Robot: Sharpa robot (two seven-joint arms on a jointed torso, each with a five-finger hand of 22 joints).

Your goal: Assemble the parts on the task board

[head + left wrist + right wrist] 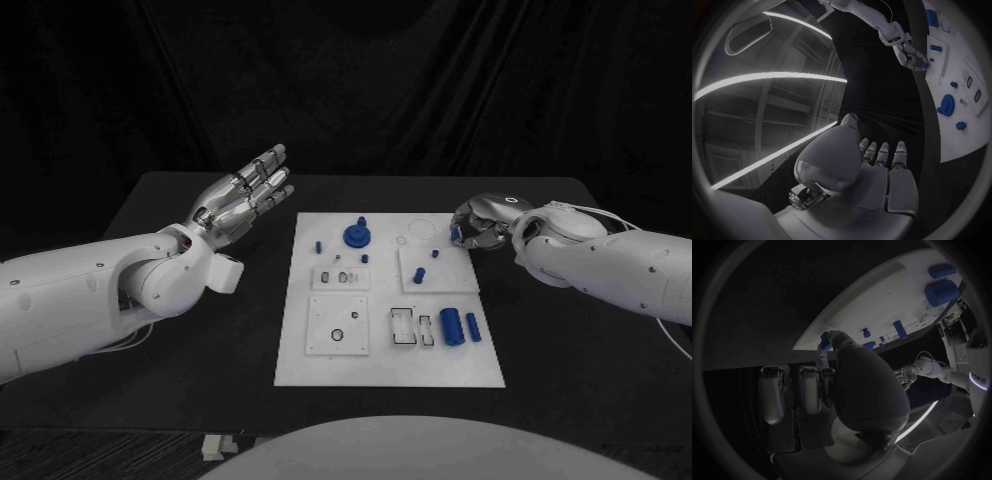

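Black table [173, 340] carries the white board [389, 370] at its middle, long side running near to far. The left arm [87, 295] comes in over the table's left side, well apart from the board. The right arm [620, 265] reaches in from the right, to the board's far right corner.

The left hand [242, 200] is raised above the table left of the board, fingers straight, spread apart and holding nothing. The right hand [488, 222] sits at the board's far right edge with its fingers curled in; between thumb and a finger it pinches a small blue part [825, 341], seen in the right wrist view just at the board's edge and in the left wrist view as a blue speck at the fingertips.

On the board, a round blue disc [356, 236] with a peg stands at the far middle. Two blue cylinders [453, 326] lie side by side near the right edge, nearer the robot. A short blue block [418, 274] and a blue pin [433, 251] stand on the raised square right of centre. A tiny blue piece [316, 244] lies at the far left edge.
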